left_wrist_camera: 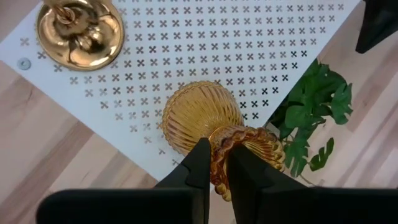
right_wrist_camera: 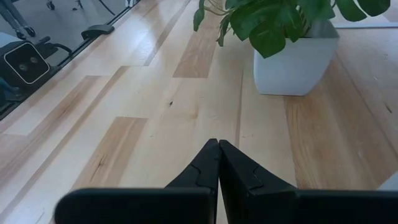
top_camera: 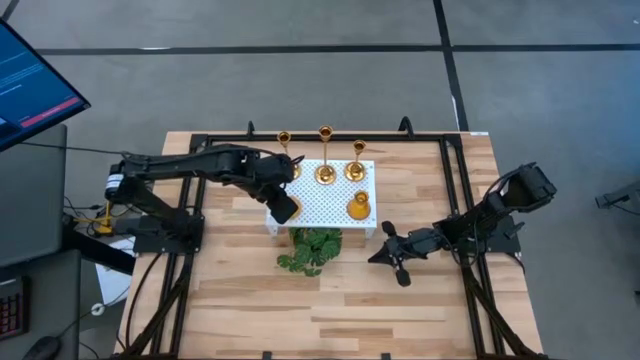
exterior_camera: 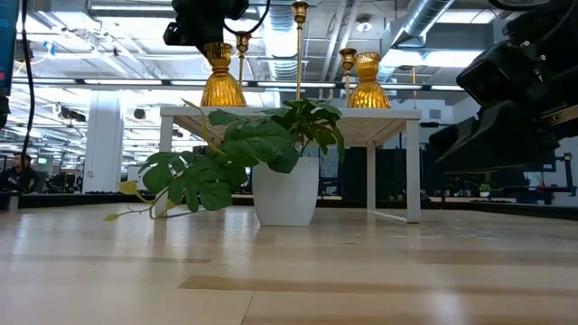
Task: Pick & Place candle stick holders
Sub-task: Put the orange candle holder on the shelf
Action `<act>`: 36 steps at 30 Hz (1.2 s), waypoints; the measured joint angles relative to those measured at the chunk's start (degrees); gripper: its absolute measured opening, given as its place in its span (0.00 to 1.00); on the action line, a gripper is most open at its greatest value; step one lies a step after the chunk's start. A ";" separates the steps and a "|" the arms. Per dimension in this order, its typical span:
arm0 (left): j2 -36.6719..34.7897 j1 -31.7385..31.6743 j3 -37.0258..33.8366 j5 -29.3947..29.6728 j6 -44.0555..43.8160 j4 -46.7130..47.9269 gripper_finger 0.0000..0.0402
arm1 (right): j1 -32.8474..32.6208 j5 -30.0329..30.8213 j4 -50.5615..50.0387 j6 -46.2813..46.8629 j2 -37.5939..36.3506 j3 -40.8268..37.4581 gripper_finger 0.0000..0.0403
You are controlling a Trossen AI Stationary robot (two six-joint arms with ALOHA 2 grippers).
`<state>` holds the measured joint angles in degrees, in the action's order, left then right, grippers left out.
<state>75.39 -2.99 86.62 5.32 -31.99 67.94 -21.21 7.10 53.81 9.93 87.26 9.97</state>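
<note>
A white perforated platform [top_camera: 320,205] stands mid-table. Three tall gold candle stick holders [top_camera: 325,160] stand along its far side; one round base shows in the left wrist view [left_wrist_camera: 78,28]. A short amber holder [top_camera: 359,205] stands on the platform's right part [exterior_camera: 368,81]. My left gripper [top_camera: 285,205] is shut on a second short amber holder [left_wrist_camera: 199,118] at the platform's left near corner [exterior_camera: 221,83]. My right gripper [top_camera: 375,256] hangs shut and empty above the table right of the plant [right_wrist_camera: 217,144]. My left gripper pinches the short holder's twisted top rim [left_wrist_camera: 219,163] between its two fingers, on one side of the cup. The fingers come from above, pointing down. The holder stands upright, and its ribbed base [left_wrist_camera: 196,112] appears to rest on the platform.
A green leafy plant in a white pot [top_camera: 312,250] stands on the table just in front of the platform [exterior_camera: 284,181]. A black frame [top_camera: 200,145] runs around the wooden table. Bare wood lies in front of my right gripper [right_wrist_camera: 186,106].
</note>
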 joint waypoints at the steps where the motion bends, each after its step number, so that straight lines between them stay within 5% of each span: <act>1: 0.25 0.01 0.07 -0.11 -0.01 -0.03 0.08 | 0.00 0.01 -0.01 0.00 0.00 0.01 0.00; 23: -0.27 0.03 -0.13 2.32 0.22 -1.58 0.22 | -0.02 -0.12 -0.17 0.15 0.00 0.03 0.00; 36: -8.28 0.02 -0.15 2.36 4.04 -6.96 0.22 | -0.02 -0.07 -0.01 0.15 0.00 0.03 0.00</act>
<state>67.10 -2.97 86.48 7.68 -27.95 60.98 -21.23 7.03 53.80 10.09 87.26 10.00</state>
